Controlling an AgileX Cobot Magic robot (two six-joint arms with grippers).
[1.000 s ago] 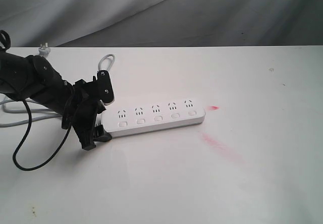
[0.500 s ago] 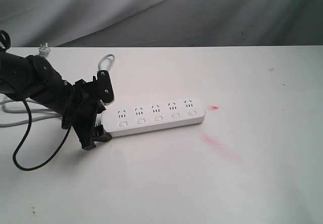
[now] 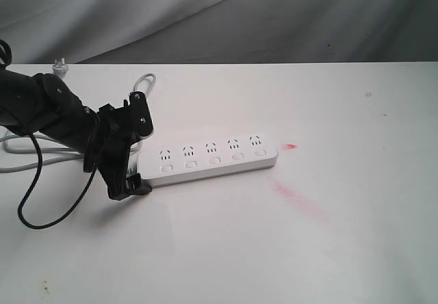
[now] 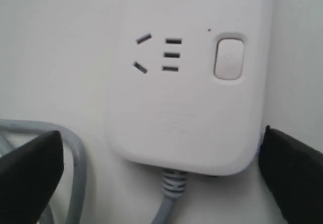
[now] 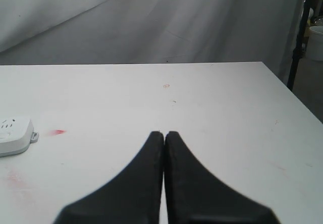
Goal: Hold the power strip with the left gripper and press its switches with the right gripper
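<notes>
The power strip (image 3: pixel 209 159) lay flat on the white table (image 3: pixel 328 249), left of centre and slightly angled, its five sockets in a row with one of the switches (image 3: pixel 214 161) below each; its grey cord (image 4: pixel 169 196) left the rounded end nearest the left arm and looped away across the tabletop toward the rear edge. The left gripper (image 3: pixel 133 146) stood at that cord end, spread apart, one finger on either side of the strip's end; in the left wrist view both dark fingers (image 4: pixel 290 168) sat outside the white body and neither visibly pressed on it, so nothing was clamped at that moment. The right gripper (image 5: pixel 164 138) was outside the exterior view; its own wrist view showed the fingers closed together on nothing, held well above bare table, well apart from the strip's far end (image 5: pixel 15 135). A red smear (image 3: pixel 294 196) marked the table just beside that far end. The strip appeared to be a rigid, fairly light bar of smooth plastic, likely to slide or pivot on the table when a button is pushed; the sensible hold seemed to be across its width at the cord end, clear of the nearest switch, firmly enough to stop rotation; the cord, being limp, would offer no restraint.
</notes>
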